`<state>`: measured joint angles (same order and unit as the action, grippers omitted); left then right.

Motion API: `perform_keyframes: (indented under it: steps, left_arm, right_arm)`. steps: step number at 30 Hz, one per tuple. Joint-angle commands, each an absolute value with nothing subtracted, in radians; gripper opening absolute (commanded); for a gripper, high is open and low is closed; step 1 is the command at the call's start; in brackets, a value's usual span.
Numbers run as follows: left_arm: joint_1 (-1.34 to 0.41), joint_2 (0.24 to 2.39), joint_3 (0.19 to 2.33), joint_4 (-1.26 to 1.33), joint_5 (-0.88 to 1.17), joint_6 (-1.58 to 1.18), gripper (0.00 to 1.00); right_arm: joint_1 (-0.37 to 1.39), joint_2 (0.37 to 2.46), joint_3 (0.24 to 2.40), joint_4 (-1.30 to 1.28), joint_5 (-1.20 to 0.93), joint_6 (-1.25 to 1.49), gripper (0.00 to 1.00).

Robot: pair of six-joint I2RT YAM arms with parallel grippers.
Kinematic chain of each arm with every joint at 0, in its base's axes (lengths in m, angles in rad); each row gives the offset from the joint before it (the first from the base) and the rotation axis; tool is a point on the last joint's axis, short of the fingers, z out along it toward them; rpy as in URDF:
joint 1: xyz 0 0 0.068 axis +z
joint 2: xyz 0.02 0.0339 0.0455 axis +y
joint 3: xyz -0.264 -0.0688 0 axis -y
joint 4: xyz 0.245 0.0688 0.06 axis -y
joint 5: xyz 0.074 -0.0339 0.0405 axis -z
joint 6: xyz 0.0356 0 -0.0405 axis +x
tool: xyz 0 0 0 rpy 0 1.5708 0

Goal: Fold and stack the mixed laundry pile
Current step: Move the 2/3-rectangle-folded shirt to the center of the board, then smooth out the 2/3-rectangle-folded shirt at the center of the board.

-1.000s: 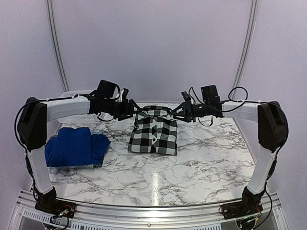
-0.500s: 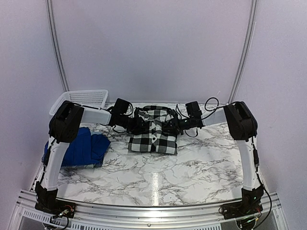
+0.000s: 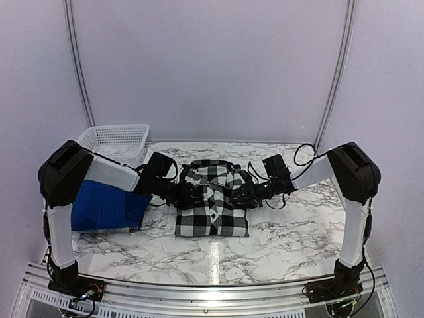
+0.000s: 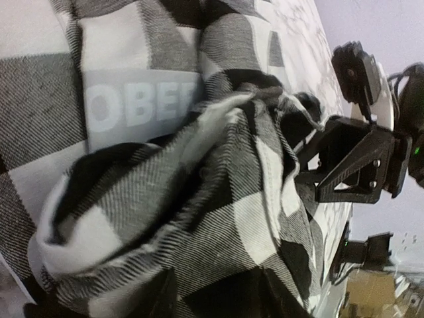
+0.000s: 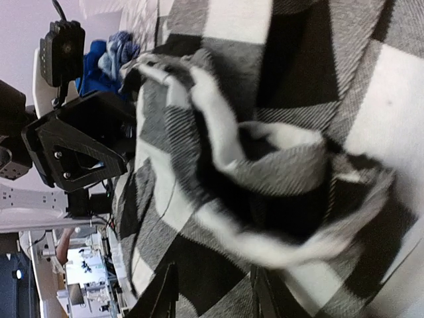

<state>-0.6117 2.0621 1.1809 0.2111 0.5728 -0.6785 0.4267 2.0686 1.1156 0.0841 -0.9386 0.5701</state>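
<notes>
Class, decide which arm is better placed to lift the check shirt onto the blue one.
Probably left: the left claw is open over the flannel shirt beside the blue shirt; the right claw is on the far side.

Plain lilac-white walls (image 3: 212,66) close in a marble-patterned table (image 3: 285,232) behind and at both sides. Two curved metal rails (image 3: 75,66) run up the back wall. A white basket (image 3: 116,138) sits at the table's far left corner. An aluminium frame (image 3: 212,295) edges the near side. A streak of glare (image 3: 213,255) lies on the tabletop.
</notes>
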Motion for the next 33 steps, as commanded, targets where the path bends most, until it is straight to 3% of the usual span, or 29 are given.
perform_keyframes:
  steps: [1, 4, 6, 17, 24, 33]
  left_arm:
    - [-0.627, 1.874, 1.074, 0.184, 0.508, -0.689, 0.63]
    - [-0.630, 1.790, 1.053, 0.155, 0.461, -0.653, 0.88]
    - [-0.634, 1.758, 1.045, 0.165, 0.466, -0.646, 0.98]
    - [-0.667, 1.974, 1.248, 0.195, 0.467, -0.708, 0.99]
    - [-0.628, 2.149, 1.310, 0.207, 0.442, -0.721, 0.99]
    - [-0.635, 1.792, 1.119, 0.202, 0.443, -0.614, 0.99]
  right_arm:
    - [0.460, 1.870, 1.036, 0.066, -0.941, 0.576, 0.35]
    - [0.466, 1.802, 1.050, 0.031, -0.937, 0.578, 0.34]
    - [0.481, 1.787, 1.079, 0.010, -0.942, 0.572, 0.34]
    - [0.532, 2.009, 1.146, 0.292, -1.012, 0.729, 0.38]
    - [0.492, 2.222, 1.248, 0.285, -1.029, 0.708, 0.38]
    - [0.544, 1.916, 1.138, 0.141, -1.047, 0.643, 0.50]
